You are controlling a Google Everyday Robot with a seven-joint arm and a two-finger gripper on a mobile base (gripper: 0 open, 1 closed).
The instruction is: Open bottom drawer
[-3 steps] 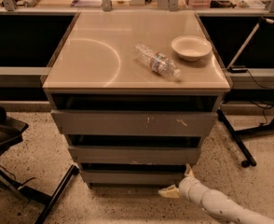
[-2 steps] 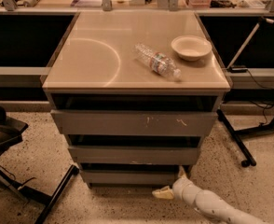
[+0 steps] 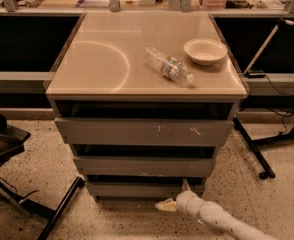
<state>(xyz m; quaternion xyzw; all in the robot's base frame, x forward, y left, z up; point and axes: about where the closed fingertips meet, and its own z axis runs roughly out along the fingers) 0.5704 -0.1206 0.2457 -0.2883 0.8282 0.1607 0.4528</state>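
Speckled floor surrounds a tan-topped drawer cabinet (image 3: 112, 59) carrying a plastic water bottle (image 3: 169, 66) and a pale bowl (image 3: 205, 50). Its bottom drawer (image 3: 137, 189) sits low at centre frame. Just right of centre at the bottom, the gripper (image 3: 174, 195) is spread wide and empty, with one fingertip up at that drawer's top edge, near its right end.

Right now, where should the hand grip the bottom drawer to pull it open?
Probably its top edge: the bottom drawer front is flat and handleless, with a dark gap above. Come from the front, hooking over that lip. The hand, open, sits low at its right end.
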